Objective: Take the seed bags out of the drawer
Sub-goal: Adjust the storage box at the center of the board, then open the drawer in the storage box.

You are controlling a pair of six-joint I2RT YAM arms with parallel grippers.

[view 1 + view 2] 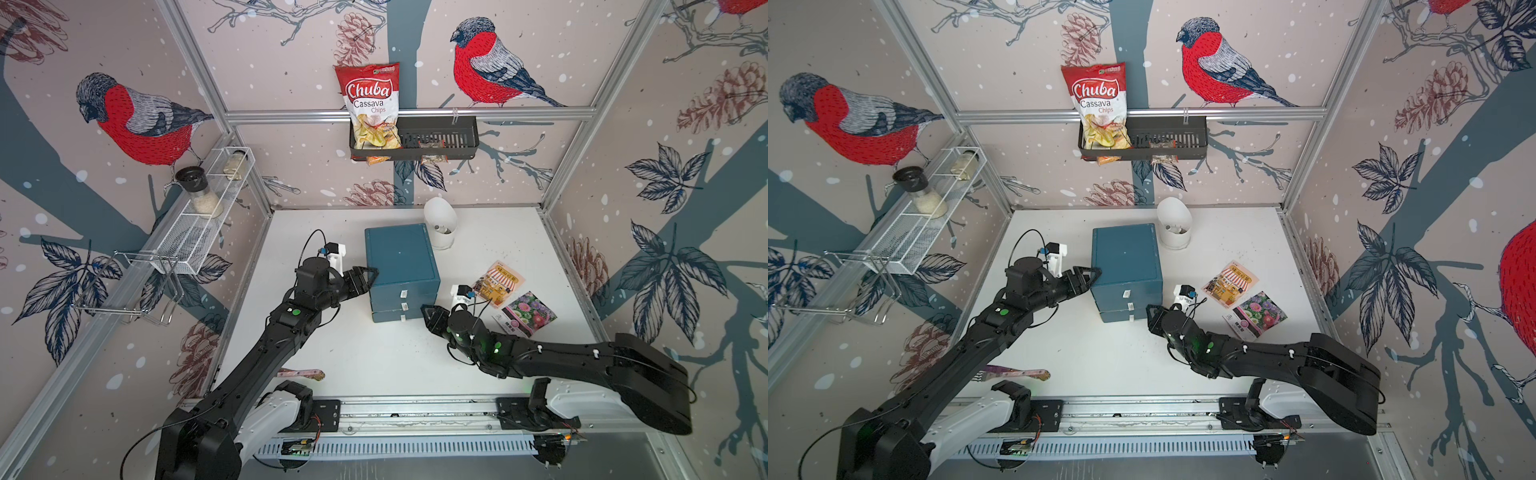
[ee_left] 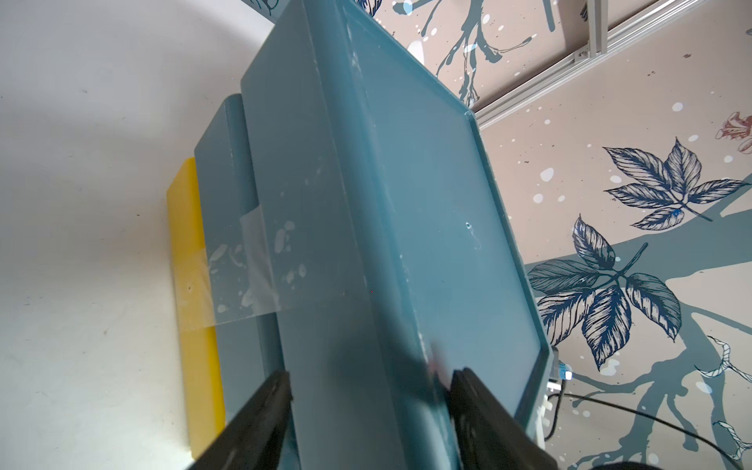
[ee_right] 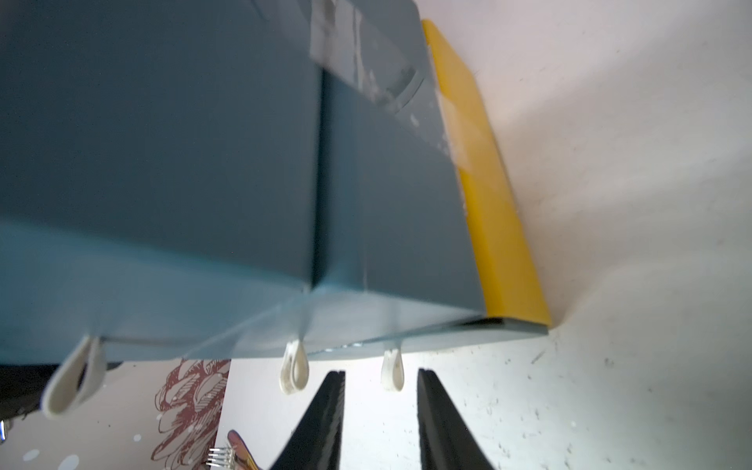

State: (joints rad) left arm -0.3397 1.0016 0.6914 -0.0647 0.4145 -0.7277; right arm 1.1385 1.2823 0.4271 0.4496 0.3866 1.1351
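Teal plastic drawer unit (image 1: 401, 257) sits mid-table, three drawers stacked, each with a white loop pull facing near. All three fronts look shut or nearly so. The lowest may stand slightly out, too slight to call.

Left gripper (image 1: 368, 276) is at the unit's near-left top corner. The left wrist view shows its jaws spread astride the top edge; whether they press on it cannot be told. Likely purpose: bracing the light cabinet so it doesn't slide when a drawer is pulled.

Right gripper (image 3: 380, 371) is low at the near-right of the drawer fronts, jaws apart and holding nothing. The lowest loop pull (image 3: 392, 372) hangs just ahead of the gap, so it looks lined up to pinch that loop.

Seed bags: the orange-yellow shop packet (image 1: 498, 286) and the purple-pink flower packet (image 1: 527, 314) lie flat on the table (image 1: 374, 357), right of the unit, edges touching or nearly so. The green packet is not visible, presumably inside a drawer.

Around:
- yellow slab (image 2: 191, 260) under the unit, taped to it
- white scoop-shaped container (image 1: 440, 226) just beyond the far-right corner
- fork (image 1: 305, 374) near-left, well clear
- chips bag (image 1: 372, 104) in a black basket (image 1: 457, 137) on the far wall

Obstruction: the right arm lies close beside the two packets, so a wide swing could scuff them. Space in front of the drawers is free.
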